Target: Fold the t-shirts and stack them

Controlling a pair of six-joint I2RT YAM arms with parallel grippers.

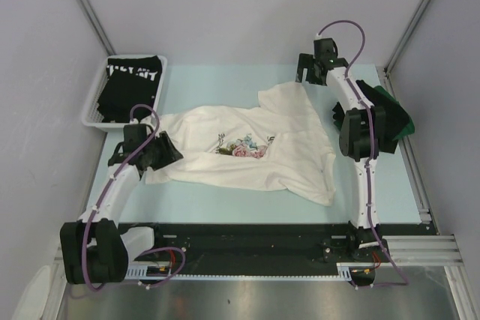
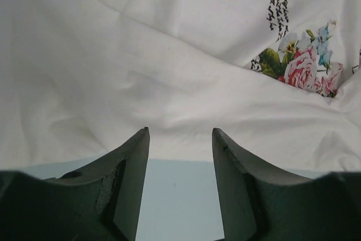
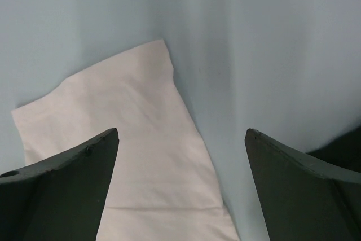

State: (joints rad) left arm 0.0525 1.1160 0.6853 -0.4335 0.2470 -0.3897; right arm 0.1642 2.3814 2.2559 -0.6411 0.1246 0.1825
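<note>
White floral t-shirt point(image 1: 247, 148) is lying rumpled on the bench point(image 1: 225, 80), looks like we're spreading it flat: left pincer point(image 2: 180, 132) is sitting half open and empty at its left edge, right pincer point(image 3: 181, 131) is hovering wide open, also empty, over the far corner, both needing to pinch cloth next.

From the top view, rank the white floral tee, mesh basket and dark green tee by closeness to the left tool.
1. white floral tee, right beside the left tool
2. mesh basket, behind, at left
3. dark green tee, far right
</note>
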